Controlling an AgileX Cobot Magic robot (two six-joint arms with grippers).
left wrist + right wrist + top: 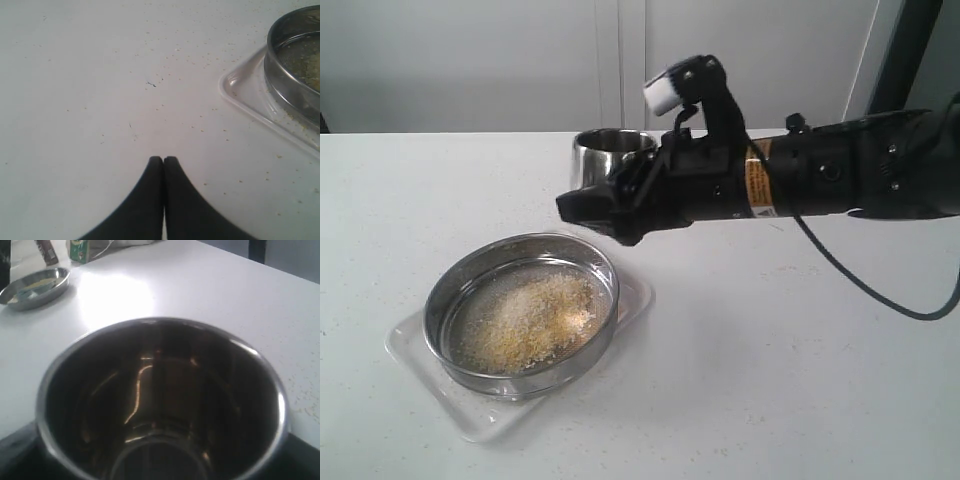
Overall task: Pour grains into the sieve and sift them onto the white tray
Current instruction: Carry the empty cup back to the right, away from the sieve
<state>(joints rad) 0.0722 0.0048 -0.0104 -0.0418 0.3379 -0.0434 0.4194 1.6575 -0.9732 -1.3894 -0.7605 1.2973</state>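
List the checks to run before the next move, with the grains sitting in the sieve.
1. Grains heaped on the mesh of the sieve: ok.
2. Sieve resting on the white tray: ok.
3. Steel cup empty, no grains visible inside: ok.
4. Right gripper closed around the upright steel cup: ok. Whether the cup stands on the table: cannot tell.
5. Left gripper ready to sift: not ok. It is shut and empty, beside the tray, not on the sieve.
6. Table free of spills: not ok. Specks lie scattered near the tray.
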